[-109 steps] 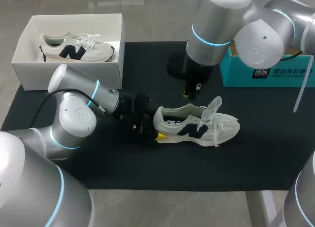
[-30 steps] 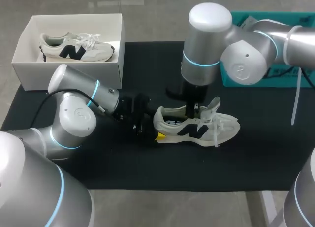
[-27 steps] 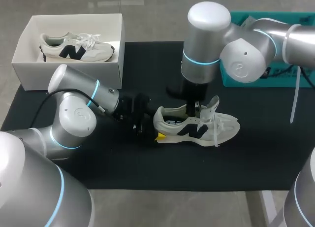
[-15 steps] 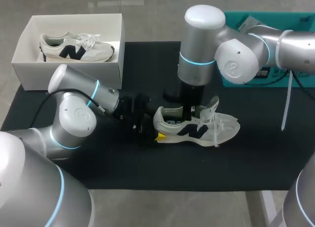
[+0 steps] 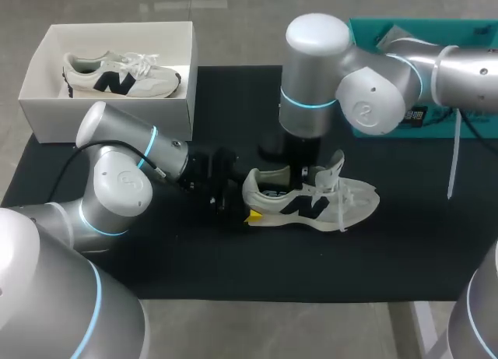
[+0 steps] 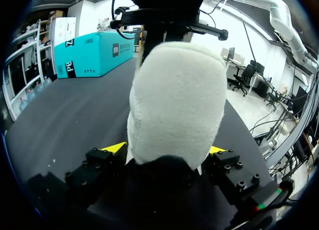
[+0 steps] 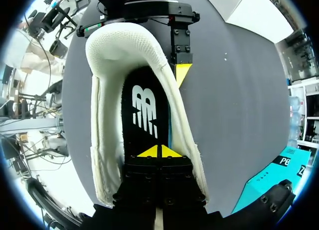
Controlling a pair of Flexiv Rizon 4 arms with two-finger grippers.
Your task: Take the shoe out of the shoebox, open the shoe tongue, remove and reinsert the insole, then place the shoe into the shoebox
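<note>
- Gripping shoe (image 5: 311, 197) heel from both sides with left jaws, mid-bench (image 5: 233, 265).
- Resting right jaws, tips pressed together, inside shoe over insole (image 7: 144, 115).
- Lying well apart from shoebox (image 5: 109, 103); bare bench in front.

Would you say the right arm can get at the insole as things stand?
Probably yes: the tongue stands up, the opening of the shoe is clear, and the jaws of the right arm, closed, sit inside it over the insole.
</note>
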